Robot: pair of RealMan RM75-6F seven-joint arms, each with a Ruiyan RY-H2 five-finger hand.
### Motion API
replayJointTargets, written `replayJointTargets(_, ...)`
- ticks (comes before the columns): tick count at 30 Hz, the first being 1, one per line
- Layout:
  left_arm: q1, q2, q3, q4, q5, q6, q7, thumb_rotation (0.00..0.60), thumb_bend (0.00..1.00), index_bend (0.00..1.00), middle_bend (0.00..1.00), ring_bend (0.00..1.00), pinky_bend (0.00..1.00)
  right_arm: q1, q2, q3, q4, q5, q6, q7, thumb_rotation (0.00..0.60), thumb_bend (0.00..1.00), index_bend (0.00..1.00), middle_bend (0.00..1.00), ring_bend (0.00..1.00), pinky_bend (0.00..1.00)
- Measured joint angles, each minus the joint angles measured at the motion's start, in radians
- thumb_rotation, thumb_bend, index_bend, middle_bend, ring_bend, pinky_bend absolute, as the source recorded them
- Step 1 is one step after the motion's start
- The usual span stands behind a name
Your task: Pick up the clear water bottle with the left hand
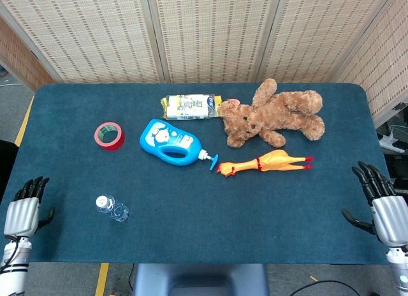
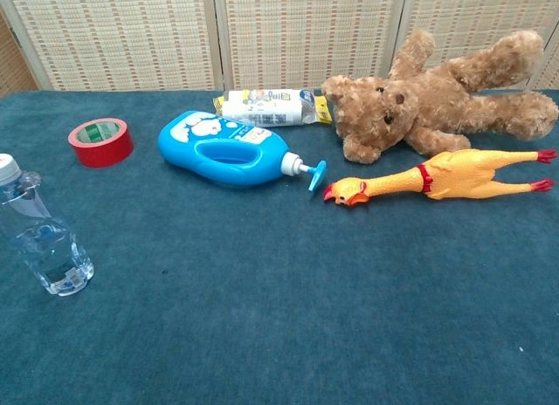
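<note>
Two views, head then chest, each as labelled lines.

Head view, bottle: the clear water bottle (image 1: 111,207) stands upright on the near-left part of the table, seen almost from above, white cap toward the camera.
Head view, left hand: the left hand (image 1: 23,209) is held just above the table's left edge, fingers straight and slightly apart, holding nothing. It sits near the bottle, not touching it.
Head view, right hand: the right hand (image 1: 382,203) is held above the right edge, fingers spread, empty, well apart from the bottle.
Head view, other things: a red tape roll (image 1: 109,135), a blue pump bottle (image 1: 171,143) on its side, a wrapped packet (image 1: 190,107), a teddy bear (image 1: 274,113) and a rubber chicken (image 1: 264,162) lie farther back.
Head view, surface and room: the table (image 1: 255,219) is covered in dark teal cloth; woven folding screens (image 1: 210,34) stand behind it.

Chest view, bottle: it stands at the far left, upright, its walls see-through and ribbed.
Chest view, hands: neither hand shows.
Chest view, handling: the bottle looks like thin plastic, probably light and easily dented; how much water it holds cannot be told. The smooth wall may be slippery, and a tall, narrow thing tips readily.
Chest view, where to hold: the middle of the body, fingers wrapped round from the left side, looks safest.
Chest view, surface: the cloth looks soft and matt, likely giving some grip underneath.
</note>
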Motion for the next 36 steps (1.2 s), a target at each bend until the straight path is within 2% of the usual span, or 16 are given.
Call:
replayJointTargets(10, -0.001, 0.010, 0.001, -0.021, -0.006, -0.010, 0.004, 0.600, 0.39, 0.08, 0.05, 0.05, 0.19, -0.006, 0.004, -0.007, 0.001, -0.009, 0.005, 0.008, 0.600, 0.10, 0.00, 0.00, 0.00, 0.17)
replayJointTargets(17, -0.012, 0.040, 0.013, -0.055, -0.007, -0.081, -0.061, 0.600, 0.40, 0.00, 0.02, 0.01, 0.17, 0.000, 0.002, 0.005, -0.008, 0.011, -0.005, 0.007, 0.600, 0.10, 0.00, 0.00, 0.00, 0.17)
replayJointTargets(20, -0.020, 0.061, 0.019, -0.083, 0.008, -0.120, -0.163, 0.600, 0.39, 0.00, 0.01, 0.00, 0.14, 0.003, 0.002, 0.003, -0.012, 0.009, -0.015, -0.003, 0.600, 0.10, 0.00, 0.00, 0.00, 0.17)
replayJointTargets(30, -0.049, 0.114, 0.044, -0.137, 0.127, -0.202, -0.703, 0.600, 0.38, 0.00, 0.00, 0.00, 0.13, 0.002, 0.011, -0.008, 0.002, -0.012, -0.009, 0.025, 0.600, 0.10, 0.00, 0.00, 0.00, 0.17)
replayJointTargets(36, -0.075, 0.134, 0.074, -0.169, 0.213, -0.228, -0.904, 0.600, 0.38, 0.00, 0.00, 0.00, 0.13, -0.003, 0.009, -0.006, 0.010, -0.016, 0.006, 0.036, 0.600, 0.10, 0.00, 0.00, 0.00, 0.17)
